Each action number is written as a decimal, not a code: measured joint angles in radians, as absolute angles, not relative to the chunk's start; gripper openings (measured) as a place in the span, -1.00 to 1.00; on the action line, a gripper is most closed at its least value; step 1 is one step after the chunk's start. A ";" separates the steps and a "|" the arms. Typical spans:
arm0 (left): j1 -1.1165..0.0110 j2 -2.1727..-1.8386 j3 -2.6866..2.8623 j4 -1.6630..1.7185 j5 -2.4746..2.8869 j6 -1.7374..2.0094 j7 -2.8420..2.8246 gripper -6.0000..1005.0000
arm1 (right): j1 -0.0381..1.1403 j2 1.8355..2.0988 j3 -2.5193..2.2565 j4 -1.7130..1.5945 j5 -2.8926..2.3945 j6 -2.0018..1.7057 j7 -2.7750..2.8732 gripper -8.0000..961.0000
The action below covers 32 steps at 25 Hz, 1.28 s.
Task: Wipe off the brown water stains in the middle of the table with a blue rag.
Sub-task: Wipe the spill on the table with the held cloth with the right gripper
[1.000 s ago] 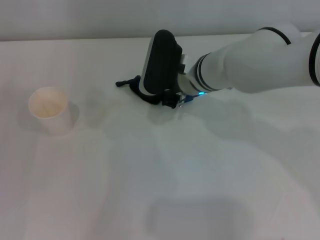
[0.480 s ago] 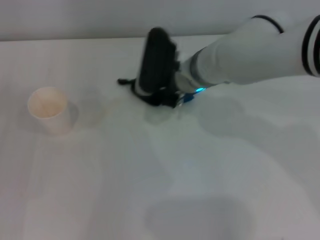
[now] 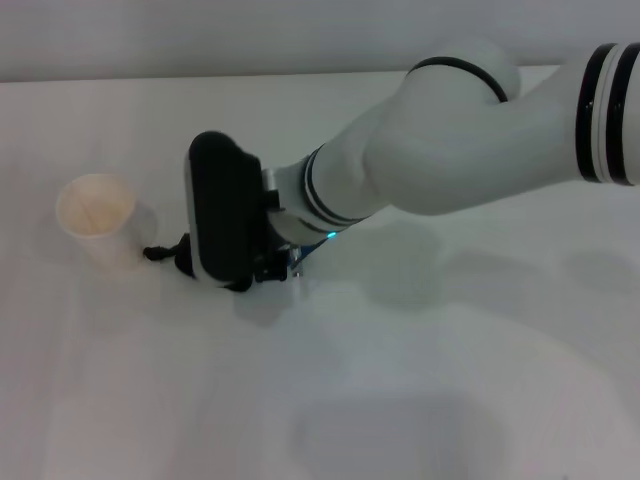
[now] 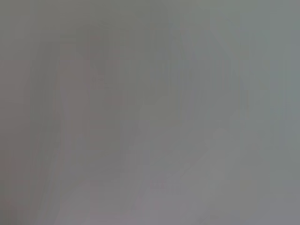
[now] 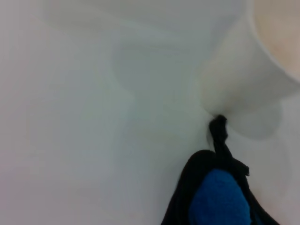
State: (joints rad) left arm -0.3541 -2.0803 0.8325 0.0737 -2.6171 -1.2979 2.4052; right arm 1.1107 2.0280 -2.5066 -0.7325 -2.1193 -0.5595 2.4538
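My right gripper [image 3: 235, 270] reaches in from the right and presses down on the white table [image 3: 420, 400], left of the middle. It is shut on the blue rag [image 5: 220, 199], which is bunched beneath it. In the head view only the rag's black edging and loop [image 3: 160, 252] and a sliver of blue [image 3: 297, 262] stick out from under the black gripper body. The loop [image 5: 218, 131] ends right at the foot of the paper cup. I cannot make out the brown water stains; the gripper and rag cover that spot. The left gripper is out of view.
A pale paper cup [image 3: 98, 218] stands upright just left of the gripper, close to the rag's loop; it is also seen as the cup [image 5: 248, 61] in the right wrist view. The left wrist view shows only a blank grey surface.
The right arm has swept the rag left and toward me across the table, from near the back middle to beside the cup. The cup has not moved.
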 joint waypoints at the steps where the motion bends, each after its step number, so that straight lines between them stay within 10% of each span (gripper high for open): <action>1: -0.354 -2.080 0.832 0.074 -2.617 -1.298 2.405 0.75 | 1.111 2.028 -2.507 -0.739 -2.125 -0.568 2.454 -0.75; 32: -0.339 -2.078 0.831 0.083 -2.617 -1.311 2.405 0.75 | 1.026 2.013 -2.217 -0.527 -2.399 -0.609 2.455 -0.75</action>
State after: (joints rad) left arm -0.3390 -2.0785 0.8315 0.0828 -2.6169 -1.3106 2.4053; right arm 1.0259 2.0133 -2.2166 -0.5270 -2.3993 -0.6091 2.4545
